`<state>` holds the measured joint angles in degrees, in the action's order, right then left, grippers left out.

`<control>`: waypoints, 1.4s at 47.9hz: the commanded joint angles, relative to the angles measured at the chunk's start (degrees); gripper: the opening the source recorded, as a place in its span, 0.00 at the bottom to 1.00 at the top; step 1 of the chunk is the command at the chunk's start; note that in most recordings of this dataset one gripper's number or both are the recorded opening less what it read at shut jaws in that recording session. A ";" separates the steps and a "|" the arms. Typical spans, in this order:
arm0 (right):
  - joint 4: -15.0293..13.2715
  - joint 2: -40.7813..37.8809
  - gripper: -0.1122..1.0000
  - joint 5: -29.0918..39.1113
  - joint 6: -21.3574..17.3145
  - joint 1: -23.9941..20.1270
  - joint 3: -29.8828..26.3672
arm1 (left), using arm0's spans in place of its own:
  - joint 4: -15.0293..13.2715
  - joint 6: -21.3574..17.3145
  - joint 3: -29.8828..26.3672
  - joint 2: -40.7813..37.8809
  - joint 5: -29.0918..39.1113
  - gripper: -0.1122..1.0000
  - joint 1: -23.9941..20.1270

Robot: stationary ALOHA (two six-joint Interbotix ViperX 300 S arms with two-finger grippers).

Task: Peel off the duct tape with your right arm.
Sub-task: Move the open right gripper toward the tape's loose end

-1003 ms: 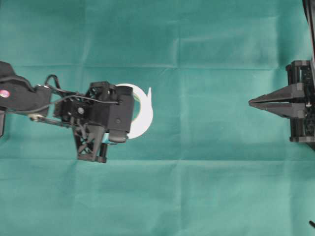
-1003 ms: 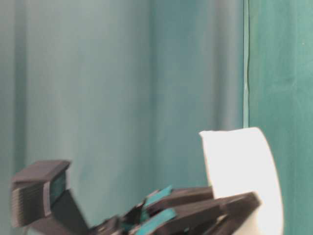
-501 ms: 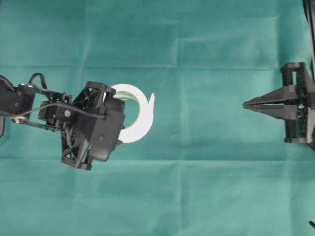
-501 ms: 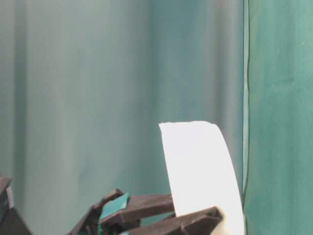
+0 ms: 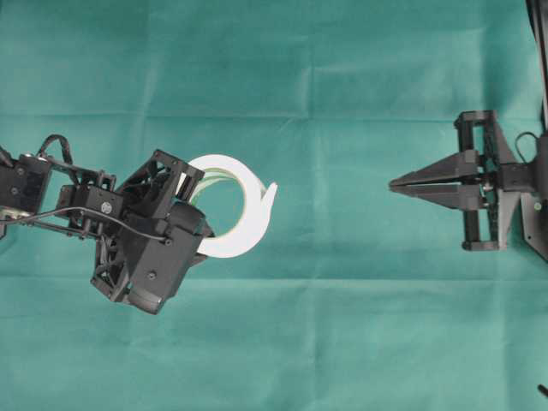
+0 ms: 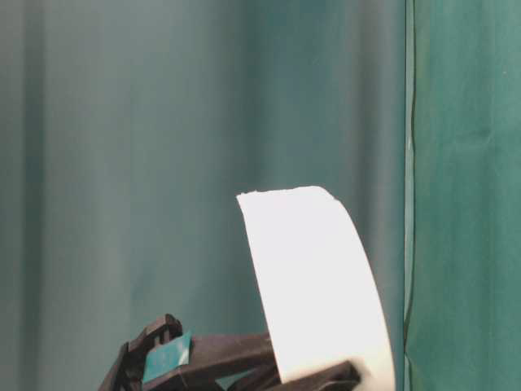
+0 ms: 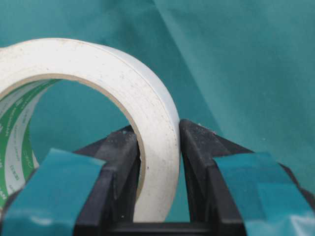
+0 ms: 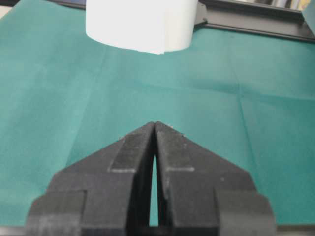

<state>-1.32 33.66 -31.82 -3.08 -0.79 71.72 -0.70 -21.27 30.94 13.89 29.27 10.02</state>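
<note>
Over the creased green cloth (image 5: 342, 342) covering my desk: duct tape (image 5: 248, 231) clamped in my left end effector (image 7: 157, 162), held off the cloth; my right end effector (image 5: 396, 184) closed, empty, well apart

The tape roll (image 5: 238, 205) is white outside, with a beige inner core printed in green stripes and lettering. Both arms are black. The left fingers (image 7: 118, 172) carry teal pads. A plain green cloth (image 5: 342, 325), faintly creased, covers the tabletop.
</note>
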 commanded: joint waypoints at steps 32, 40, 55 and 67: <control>-0.09 -15.47 0.25 -1.32 0.44 -0.09 -12.39 | 0.00 -0.18 0.35 1.76 -0.44 0.29 2.11; -0.09 -19.16 0.66 -1.67 0.70 -0.09 -15.47 | -0.09 -0.18 0.44 1.67 -0.53 0.29 2.11; -2.55 -25.05 0.77 -1.67 0.70 -0.18 -21.62 | -0.09 -0.18 0.79 1.49 -0.62 0.29 2.11; -4.04 -28.56 0.77 -1.76 0.35 -0.18 -25.58 | -0.09 -0.18 0.79 1.41 -0.79 0.29 2.11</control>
<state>-5.01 5.10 -33.05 -2.64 -0.79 48.08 -0.70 -21.36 32.61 13.97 29.27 11.95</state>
